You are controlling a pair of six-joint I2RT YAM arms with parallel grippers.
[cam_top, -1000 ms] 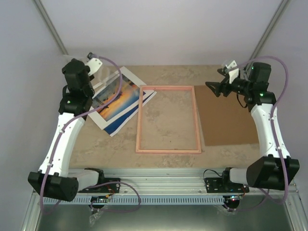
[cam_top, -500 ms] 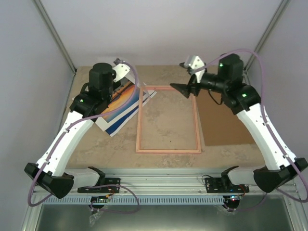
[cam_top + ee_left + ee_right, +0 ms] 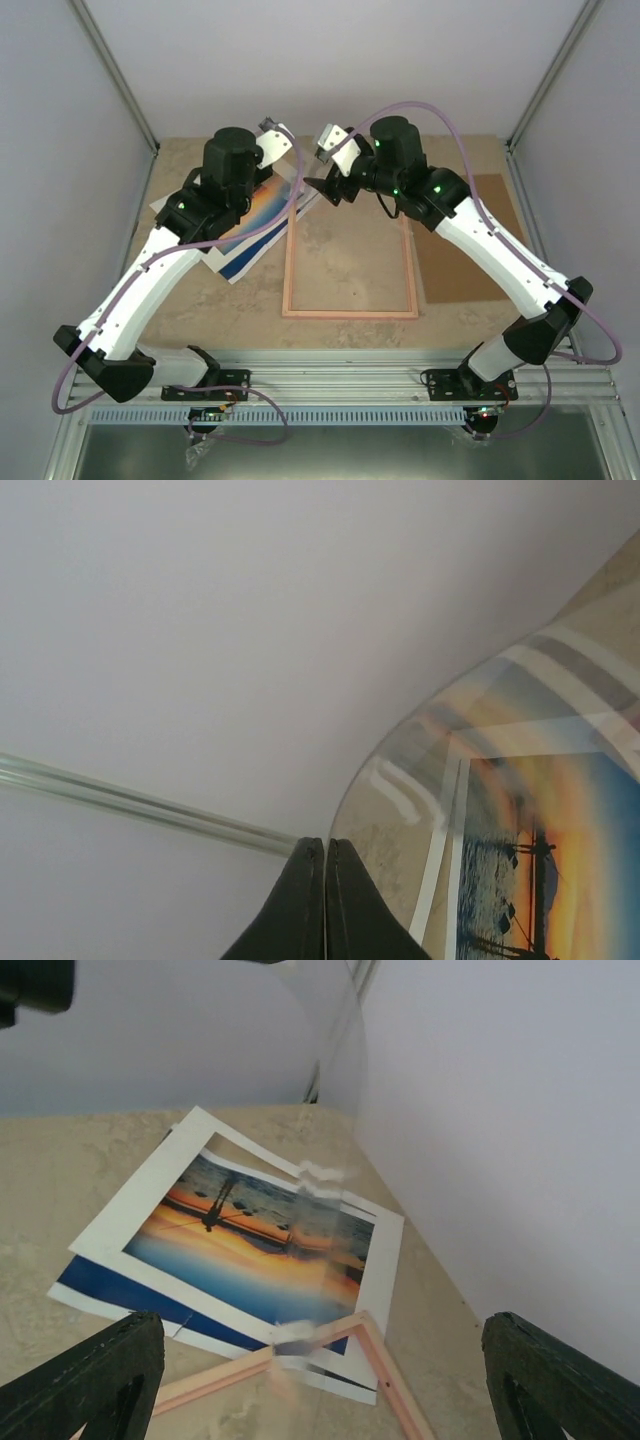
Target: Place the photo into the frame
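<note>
Item: photo (image 3: pixel 252 208), sunset print with a white border. It lies flat on the table (image 3: pixel 200 295), left of the frame (image 3: pixel 288 265), one corner reaching the frame's far left corner; which lies on top cannot be told.
Left gripper (image 3: pixel 325 848): fingers pressed together, pinching the edge of a curved clear sheet (image 3: pixel 480 710). The photo lies below, seen through the sheet.
Right gripper (image 3: pixel 320 1325): fingers spread wide and holding nothing, raised above the frame corner. The photo lies just beyond, untouched.
Also: cardboard (image 3: pixel 470 265), right of the frame.
</note>
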